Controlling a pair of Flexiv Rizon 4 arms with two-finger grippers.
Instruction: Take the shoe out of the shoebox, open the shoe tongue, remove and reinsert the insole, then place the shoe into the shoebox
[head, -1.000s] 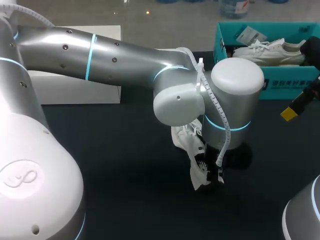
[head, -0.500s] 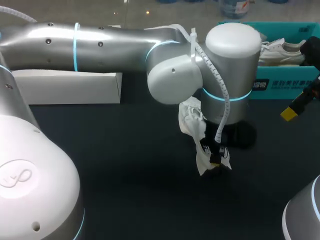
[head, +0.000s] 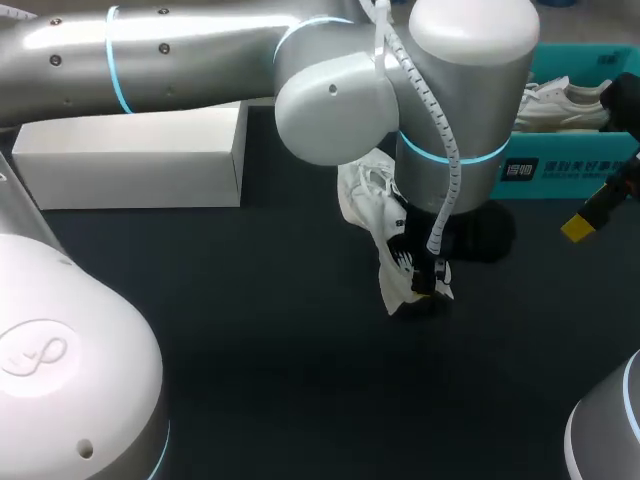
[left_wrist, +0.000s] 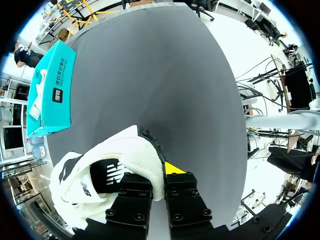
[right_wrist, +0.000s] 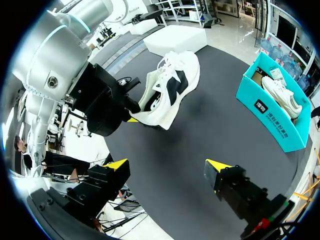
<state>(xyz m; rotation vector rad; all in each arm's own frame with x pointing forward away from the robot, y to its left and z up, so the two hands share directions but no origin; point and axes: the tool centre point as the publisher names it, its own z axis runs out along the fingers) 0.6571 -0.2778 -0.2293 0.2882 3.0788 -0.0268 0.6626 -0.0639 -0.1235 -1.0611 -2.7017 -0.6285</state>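
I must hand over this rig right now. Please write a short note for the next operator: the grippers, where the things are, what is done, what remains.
Left gripper: shut on the white shoe, holding it by one end above the table.
Right gripper: open, empty, apart from the shoe.
Shoebox: at the table's far right side, with a second shoe inside.
Done: the shoe is out of the shoebox.
Left: open the tongue, take the insole out and put it back, return the shoe. Whether the tongue is open cannot be told.
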